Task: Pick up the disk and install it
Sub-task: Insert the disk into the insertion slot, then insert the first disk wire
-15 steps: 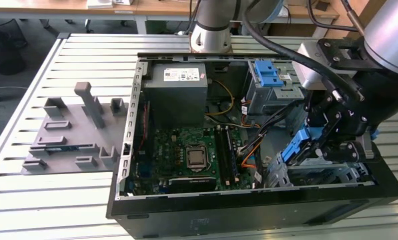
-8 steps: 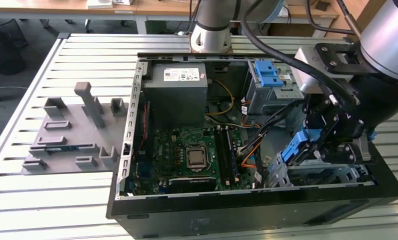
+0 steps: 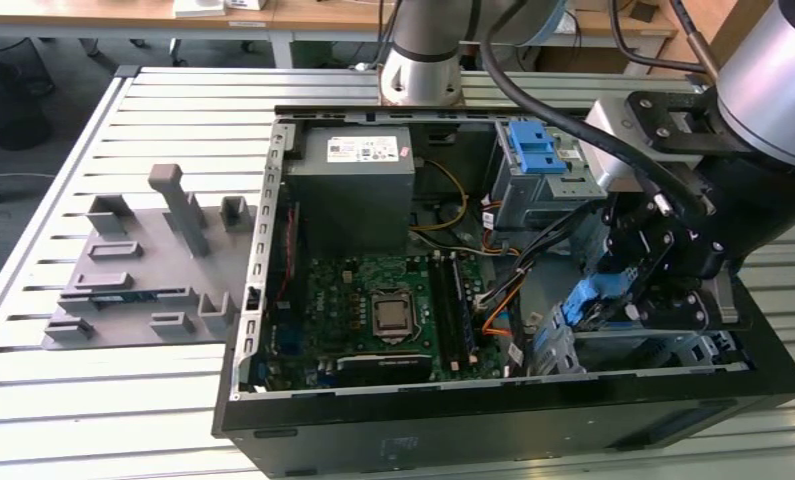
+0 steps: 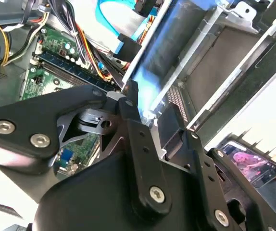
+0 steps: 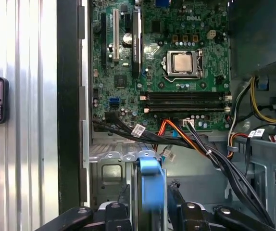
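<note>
Gripper [image 3: 637, 300] stands low at the front corner of the open computer case [image 3: 257, 300], on the exterior view's right, and it holds the disk [image 3: 591, 300] on edge between its two fingers; the blue frame of the disk shows just beside the black linkage there. In the first wrist view the disk [image 5: 150, 185] appears as a narrow blue strip standing upright between the finger bases, so the jaws are closed on its two flat sides. Under it lies the metal drive bay [image 5: 111, 168], and the disk seems to be partly above or inside this bay, but I cannot tell how deep it already sits. To my judgement the step in hand is the insertion, and it needs care in three things. First, the disk must stay parallel to the bay walls, because a small tilt will probably jam the blue frame on the metal edge. Second, the bundle of black and orange cables [image 5: 195, 139] passes very near the bay, so the way down should keep the disk from pressing them. Third, the push should be slow and straight, and the grip should hold until the frame is seated. The motherboard [image 5: 167, 62] lies well apart from the fingers.
</note>
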Robot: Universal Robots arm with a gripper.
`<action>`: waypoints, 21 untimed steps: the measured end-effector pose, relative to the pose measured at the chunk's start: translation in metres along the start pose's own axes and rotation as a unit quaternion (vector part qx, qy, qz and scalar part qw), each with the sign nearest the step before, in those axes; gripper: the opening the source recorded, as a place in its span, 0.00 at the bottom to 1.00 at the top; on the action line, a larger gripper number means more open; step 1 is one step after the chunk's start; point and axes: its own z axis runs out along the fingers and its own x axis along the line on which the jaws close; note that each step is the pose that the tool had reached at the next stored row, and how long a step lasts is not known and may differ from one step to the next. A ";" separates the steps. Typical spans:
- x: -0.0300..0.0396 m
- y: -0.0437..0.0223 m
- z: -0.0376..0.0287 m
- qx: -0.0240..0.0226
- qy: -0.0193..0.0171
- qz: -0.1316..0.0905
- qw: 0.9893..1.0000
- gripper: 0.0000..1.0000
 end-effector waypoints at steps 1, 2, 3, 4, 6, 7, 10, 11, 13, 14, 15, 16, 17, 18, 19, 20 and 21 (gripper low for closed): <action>0.0000 0.0000 -0.0002 0.000 0.000 0.000 1.000 0.44; 0.0000 0.0000 -0.0003 0.000 0.000 0.000 1.000 0.44; 0.0000 0.0000 -0.0003 0.000 0.000 0.000 1.000 0.44; 0.0000 0.0000 -0.0003 0.000 0.000 0.000 1.000 0.44; 0.0000 0.0000 -0.0003 0.000 0.000 0.000 1.000 0.44; 0.0000 0.0000 -0.0003 0.000 0.000 0.000 1.000 0.42; 0.0000 0.0000 -0.0003 0.000 0.000 0.000 1.000 0.30; 0.0000 0.0000 -0.0003 0.000 0.000 0.000 1.000 0.24; 0.0000 0.0000 -0.0002 0.000 0.000 0.000 1.000 0.18; 0.0000 0.0000 -0.0002 0.000 0.000 0.000 1.000 0.13; 0.0000 0.0000 -0.0002 0.000 0.000 0.000 1.000 0.13; 0.0000 0.0000 -0.0002 0.000 0.000 0.000 1.000 0.11; 0.0000 0.0000 -0.0002 0.000 0.000 0.000 1.000 0.11; 0.0000 0.0000 -0.0002 0.000 0.000 0.000 1.000 0.11; 0.0000 0.0000 -0.0002 0.000 0.000 0.000 1.000 0.11; 0.0000 0.0000 -0.0001 0.000 0.000 0.000 1.000 0.11; 0.0000 0.0000 0.0000 0.000 0.000 0.000 1.000 0.11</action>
